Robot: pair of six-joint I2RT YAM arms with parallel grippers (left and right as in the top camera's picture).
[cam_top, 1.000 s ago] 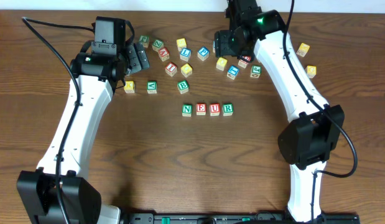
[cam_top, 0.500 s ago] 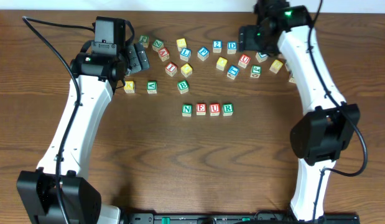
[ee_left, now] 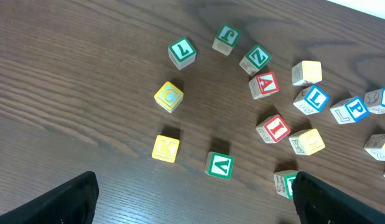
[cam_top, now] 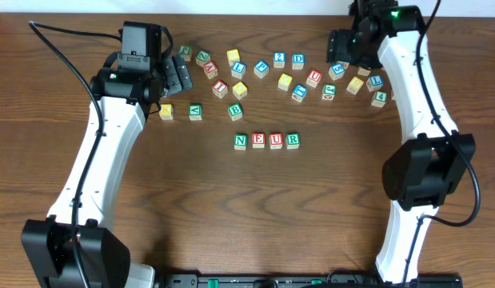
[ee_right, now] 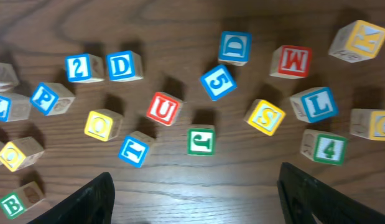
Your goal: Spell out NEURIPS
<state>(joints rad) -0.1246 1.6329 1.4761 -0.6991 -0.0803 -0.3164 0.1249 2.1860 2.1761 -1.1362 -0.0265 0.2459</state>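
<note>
Progress stands at four letters of seven: green N [cam_top: 241,141], red E [cam_top: 258,141], red U [cam_top: 276,141] and green R [cam_top: 293,141] sit side by side in a straight row in the middle of the counter [cam_top: 231,208], reading NEUR. I, P and S are not yet added, and all three lie in the loose scatter along the far edge. The red I cube [ee_left: 274,127] is in the left-hand cluster, near a red A [ee_left: 264,84], in the left wrist's view. The blue P cube [ee_right: 44,98] lies just left of a blue 2 [ee_right: 78,67]. The yellow S cube [ee_right: 265,117] sits between a blue 5 [ee_right: 217,82] and a blue L [ee_right: 316,104]. Both show in the right wrist's view. The left claw [ee_left: 192,208] hangs above its cluster, jaws spread wide with nothing between them. The right claw [ee_right: 195,199] is likewise wide and empty over the right-hand scatter. By my reading the I belongs next, just right of the R.
</note>
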